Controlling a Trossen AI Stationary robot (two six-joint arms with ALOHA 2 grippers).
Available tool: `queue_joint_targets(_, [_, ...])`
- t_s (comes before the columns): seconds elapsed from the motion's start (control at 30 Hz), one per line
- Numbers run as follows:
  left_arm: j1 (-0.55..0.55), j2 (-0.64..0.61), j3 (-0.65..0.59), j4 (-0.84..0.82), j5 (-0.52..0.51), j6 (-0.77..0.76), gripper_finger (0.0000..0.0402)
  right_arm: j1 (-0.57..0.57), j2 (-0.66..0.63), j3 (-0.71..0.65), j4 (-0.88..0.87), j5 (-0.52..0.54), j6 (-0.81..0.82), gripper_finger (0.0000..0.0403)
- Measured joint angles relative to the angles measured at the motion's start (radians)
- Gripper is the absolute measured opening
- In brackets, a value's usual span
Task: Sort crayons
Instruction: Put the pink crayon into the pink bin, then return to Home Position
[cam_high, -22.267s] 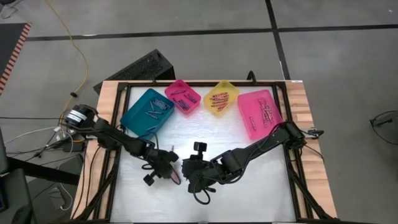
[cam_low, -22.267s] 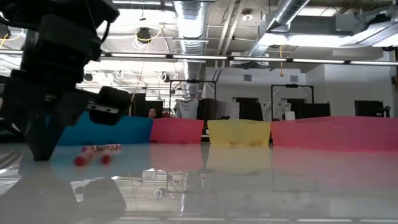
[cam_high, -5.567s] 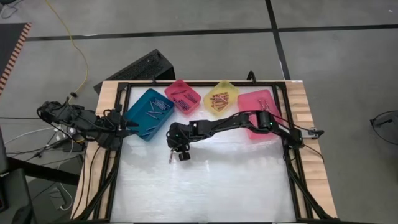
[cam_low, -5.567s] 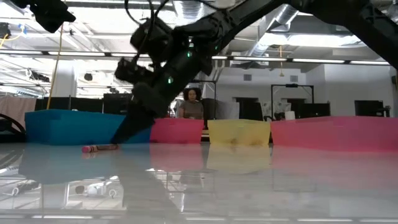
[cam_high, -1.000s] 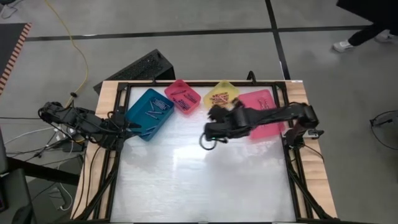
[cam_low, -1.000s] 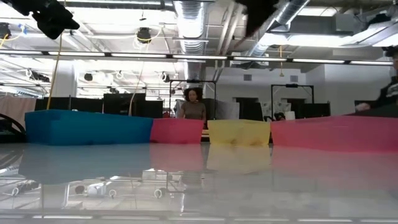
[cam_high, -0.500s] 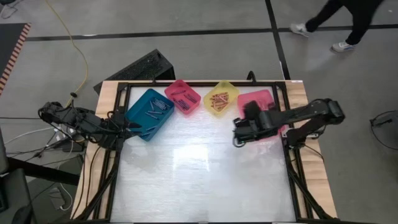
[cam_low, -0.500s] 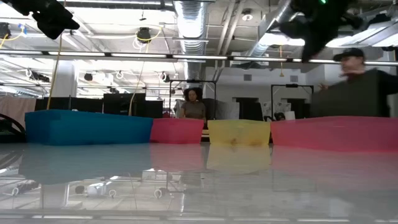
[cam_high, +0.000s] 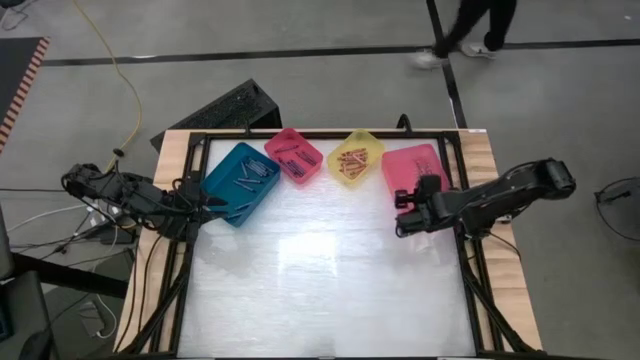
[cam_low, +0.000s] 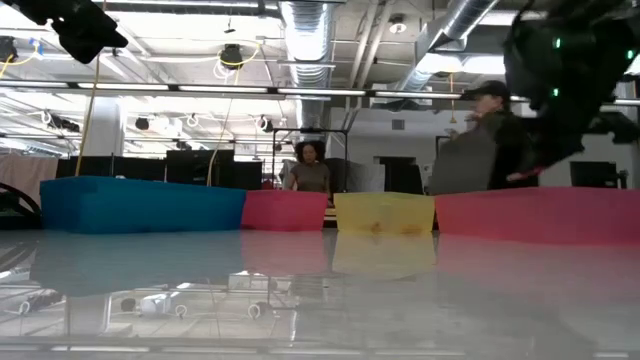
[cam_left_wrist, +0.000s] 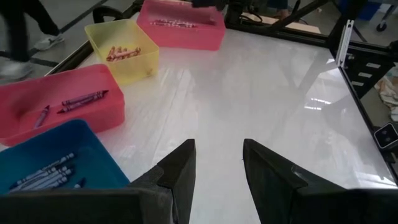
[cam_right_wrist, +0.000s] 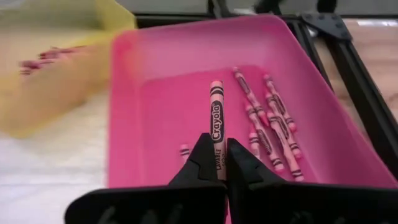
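Crayon (cam_right_wrist: 215, 127) sits pinched in the closed right gripper (cam_right_wrist: 216, 163), above the large pink bin (cam_right_wrist: 127, 106), probably clear of its floor. Release low, alongside the other crayons (cam_right_wrist: 267, 127). Left gripper (cam_left_wrist: 217, 163) waits open by the teal bin (cam_left_wrist: 68, 146).

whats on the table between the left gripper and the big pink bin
Nothing: in the left wrist view the white table is bare from the open left gripper to the big pink bin. The yellow bin sits off to the side.
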Motion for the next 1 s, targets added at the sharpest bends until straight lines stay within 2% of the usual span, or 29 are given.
queue_joint_targets(0.17, [0.000,0.000,0.000,0.001,-0.001,-0.010,0.0123,-0.044,0.002,-0.094,0.106,-0.004,0.017,0.0008])
queue_joint_targets(0.37, [0.000,0.000,0.000,0.001,-0.021,-0.018,0.0123,-0.100,0.002,-0.145,0.167,-0.004,0.012,0.0017])
queue_joint_targets(0.7, [0.000,0.000,0.000,0.000,-0.024,-0.018,0.0123,-0.152,0.002,-0.145,0.216,-0.004,-0.076,0.0095])
queue_joint_targets(0.9, [0.000,0.000,0.000,0.000,-0.023,-0.023,0.0123,-0.146,0.002,-0.121,0.230,-0.008,-0.079,0.0112])
queue_joint_targets(1.0, [0.000,0.000,0.000,0.000,-0.023,-0.037,0.0123,-0.130,0.002,-0.076,0.231,-0.004,-0.154,0.0113])
